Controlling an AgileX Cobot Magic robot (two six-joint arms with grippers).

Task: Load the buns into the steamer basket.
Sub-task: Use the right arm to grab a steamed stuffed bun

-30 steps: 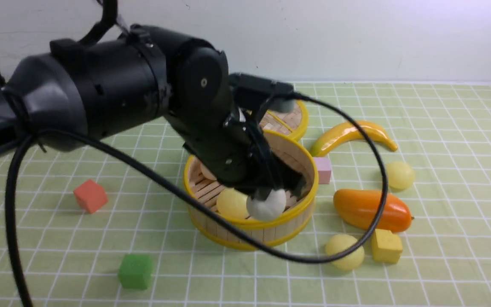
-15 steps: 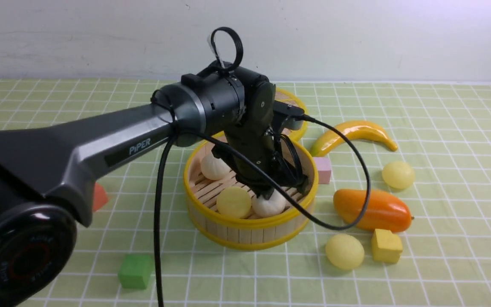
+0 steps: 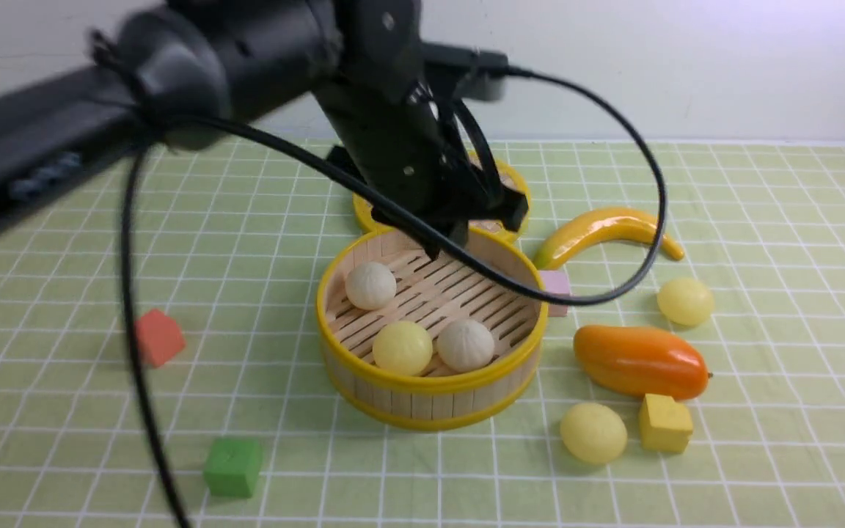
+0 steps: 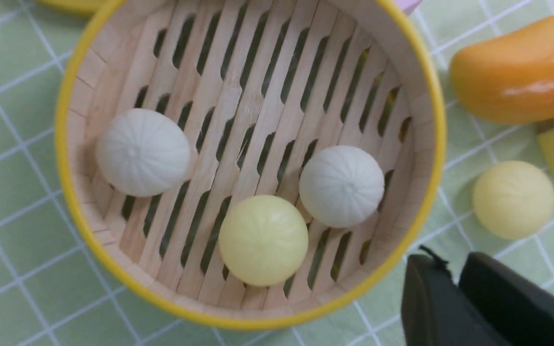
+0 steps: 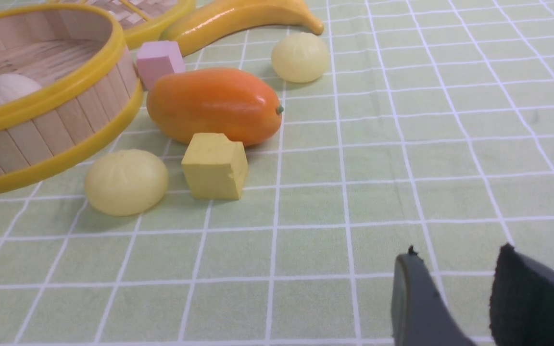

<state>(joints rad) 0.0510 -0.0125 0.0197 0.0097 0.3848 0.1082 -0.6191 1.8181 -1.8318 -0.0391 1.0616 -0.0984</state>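
Note:
The steamer basket [image 3: 430,383] stands mid-table and holds three buns: an off-white one [image 3: 370,285] at its back left, a pale yellow one [image 3: 402,347] and a second off-white one [image 3: 466,345] side by side at the front. Two more yellow buns lie on the cloth to the right: one [image 3: 685,301] beyond the mango, one [image 3: 593,433] near the basket's front right. My left arm [image 3: 386,147] hangs above the basket's far rim. Its gripper [image 4: 450,262] is partly open, still closing, and holds nothing. My right gripper [image 5: 457,254] is open and empty, low over bare cloth, right of the near yellow bun [image 5: 126,181].
The flat woven lid [image 3: 516,185] lies behind the basket, partly hidden by the arm. Right of the basket are a banana [image 3: 606,227], a pink cube [image 3: 556,290], an orange mango [image 3: 639,361] and a yellow cube [image 3: 664,423]. A red cube [image 3: 158,337] and a green cube [image 3: 233,466] sit left.
The left gripper let go of the off-white bun, which now rests in the basket beside the yellow one. The arm rose up and back, and its jaws are closing again.

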